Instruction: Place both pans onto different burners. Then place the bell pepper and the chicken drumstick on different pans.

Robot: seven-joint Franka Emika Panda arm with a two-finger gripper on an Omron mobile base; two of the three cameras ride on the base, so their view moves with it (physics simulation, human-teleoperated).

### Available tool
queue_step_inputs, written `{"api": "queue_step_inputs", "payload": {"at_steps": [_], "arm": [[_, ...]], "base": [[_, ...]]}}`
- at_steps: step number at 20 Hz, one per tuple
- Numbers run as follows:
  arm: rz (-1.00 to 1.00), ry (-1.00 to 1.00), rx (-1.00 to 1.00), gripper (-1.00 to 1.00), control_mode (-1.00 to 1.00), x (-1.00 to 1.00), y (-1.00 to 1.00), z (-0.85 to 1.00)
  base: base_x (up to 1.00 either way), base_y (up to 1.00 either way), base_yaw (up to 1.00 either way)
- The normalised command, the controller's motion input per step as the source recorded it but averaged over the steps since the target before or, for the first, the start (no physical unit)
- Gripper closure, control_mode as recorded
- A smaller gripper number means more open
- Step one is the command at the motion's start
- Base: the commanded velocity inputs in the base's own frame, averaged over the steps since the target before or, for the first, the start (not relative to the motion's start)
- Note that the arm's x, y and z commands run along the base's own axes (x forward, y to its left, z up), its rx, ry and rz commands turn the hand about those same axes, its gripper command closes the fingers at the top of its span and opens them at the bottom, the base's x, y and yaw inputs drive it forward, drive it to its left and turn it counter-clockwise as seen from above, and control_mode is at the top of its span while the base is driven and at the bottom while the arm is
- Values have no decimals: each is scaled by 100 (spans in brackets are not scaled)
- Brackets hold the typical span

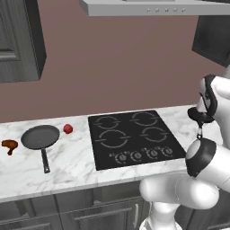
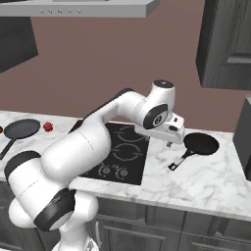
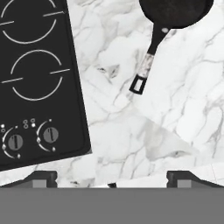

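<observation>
I am hovering the spread, empty claw [image 3: 112, 181] above the bench [image 3: 175, 113]; next, center it over the small pan's handle [image 3: 148, 61] before descending.

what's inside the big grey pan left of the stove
Nothing: the grey pan shows a bare dark base. The bell pepper and chicken drumstick lie beside it on the counter.

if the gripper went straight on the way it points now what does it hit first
Probably bare marble counter between the cooktop and the smaller pan's handle; the open gripper points down there, depth unclear.
</observation>
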Motion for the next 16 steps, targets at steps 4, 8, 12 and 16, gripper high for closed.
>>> {"api": "queue_step_inputs", "payload": {"at_steps": [4, 8, 12, 16], "arm": [[-2, 0, 0, -100, -100, 14, -46, -41], [-4, 0, 0, -100, -100, 22, -39, -30], [-4, 0, 0, -100, -100, 44, -11, -25], [-1, 0, 0, -100, -100, 52, -1, -29]], "base": [[0, 0, 0], [0, 0, 0], [0, 0, 0], [0, 0, 0]]}}
